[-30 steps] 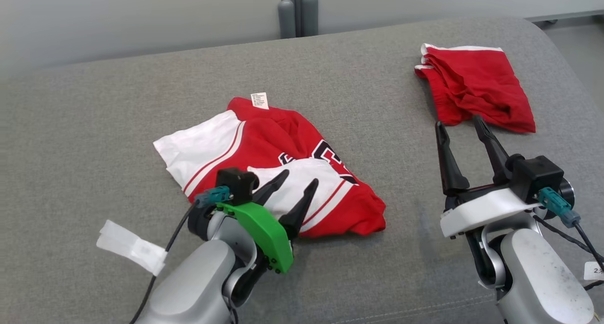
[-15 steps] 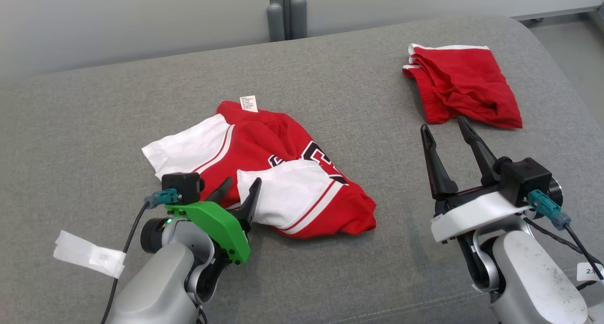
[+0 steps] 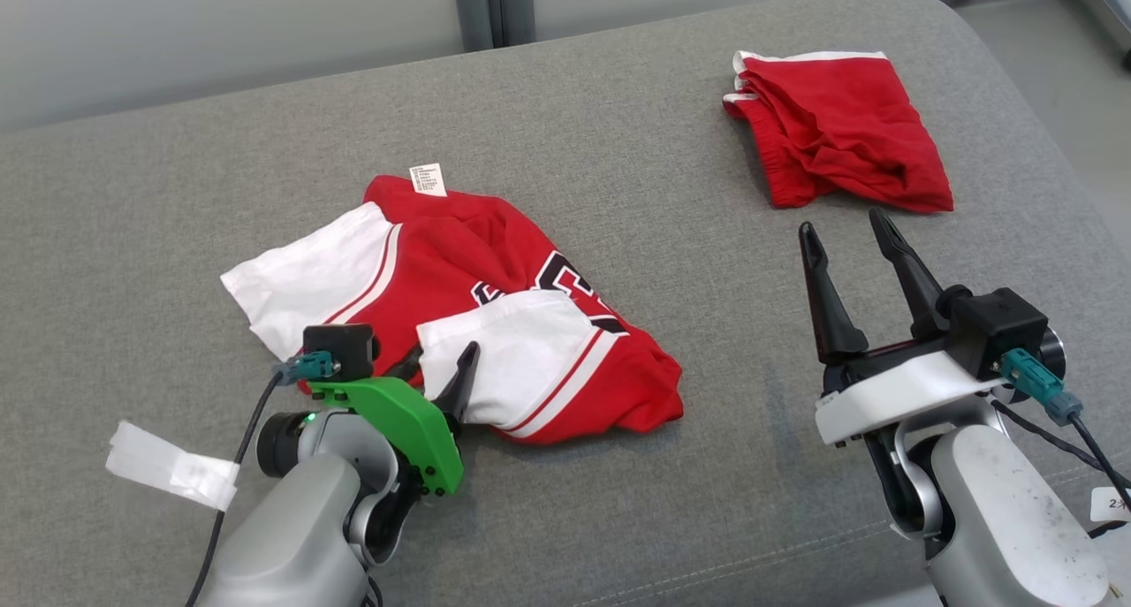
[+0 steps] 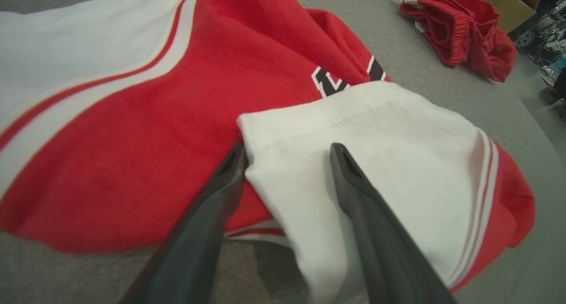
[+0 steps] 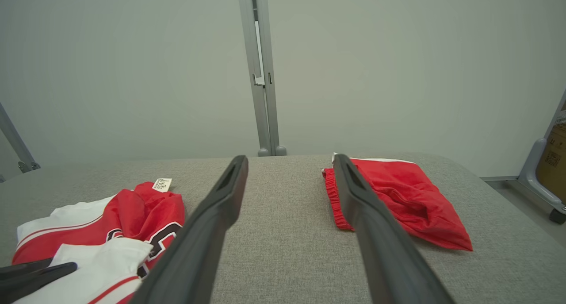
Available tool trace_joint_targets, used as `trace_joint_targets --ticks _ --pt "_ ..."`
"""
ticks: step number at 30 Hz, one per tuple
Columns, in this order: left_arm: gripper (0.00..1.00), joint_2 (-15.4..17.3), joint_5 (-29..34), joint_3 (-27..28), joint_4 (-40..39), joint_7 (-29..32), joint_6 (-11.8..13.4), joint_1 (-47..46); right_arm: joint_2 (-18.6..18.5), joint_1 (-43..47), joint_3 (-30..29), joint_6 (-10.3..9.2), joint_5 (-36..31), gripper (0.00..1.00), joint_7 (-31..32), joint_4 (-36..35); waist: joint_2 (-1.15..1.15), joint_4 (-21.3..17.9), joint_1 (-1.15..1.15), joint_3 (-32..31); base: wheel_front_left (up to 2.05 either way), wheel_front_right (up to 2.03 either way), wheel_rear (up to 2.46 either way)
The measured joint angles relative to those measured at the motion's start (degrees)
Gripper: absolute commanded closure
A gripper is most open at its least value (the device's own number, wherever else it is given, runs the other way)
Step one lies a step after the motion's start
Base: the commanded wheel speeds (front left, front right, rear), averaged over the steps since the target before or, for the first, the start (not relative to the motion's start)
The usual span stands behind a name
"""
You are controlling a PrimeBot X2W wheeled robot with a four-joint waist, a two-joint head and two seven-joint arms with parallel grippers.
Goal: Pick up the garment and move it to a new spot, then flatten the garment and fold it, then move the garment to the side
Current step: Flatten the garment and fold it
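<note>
Grey woven upholstered surface (image 3: 618, 192), coarse weave and rounded corners, carries everything. Crumpled red-and-white jersey (image 3: 459, 262), soft knit with black lettering half buried in folds, lies left of centre on it. One white sleeve is folded over the red body. Folded red shorts (image 3: 839, 147), gathered waistband and white trim, sit well apart at the far right. My left gripper (image 3: 442, 357), green bracket, comes in low from the near left with fingers spread. One tip is at the sleeve's cuff corner against the red cloth, the other lies over the white sleeve, not pinching. My right gripper (image 3: 841, 222), white bracket, is raised off the surface, fingers wide and empty, tips near the shorts' near edge. Small white care label (image 3: 428, 179) sits at the jersey's far edge.
</note>
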Motion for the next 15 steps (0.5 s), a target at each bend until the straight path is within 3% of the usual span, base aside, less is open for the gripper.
trace_joint_targets --ticks 2,15 --pt "1.0 -0.51 0.04 -0.77 0.02 0.1 -0.77 -0.51 0.01 -0.08 0.01 0.0 0.0 0.0 0.0 0.01 0.0 0.09 0.0 0.03 0.0 0.0 0.0" --pt "1.0 -1.09 2.25 -0.98 1.94 -3.45 -1.14 -3.43 0.07 -0.16 -0.43 -0.01 0.0 0.0 -0.05 0.67 0.0 1.36 0.0 -0.89 0.0 0.0 0.0"
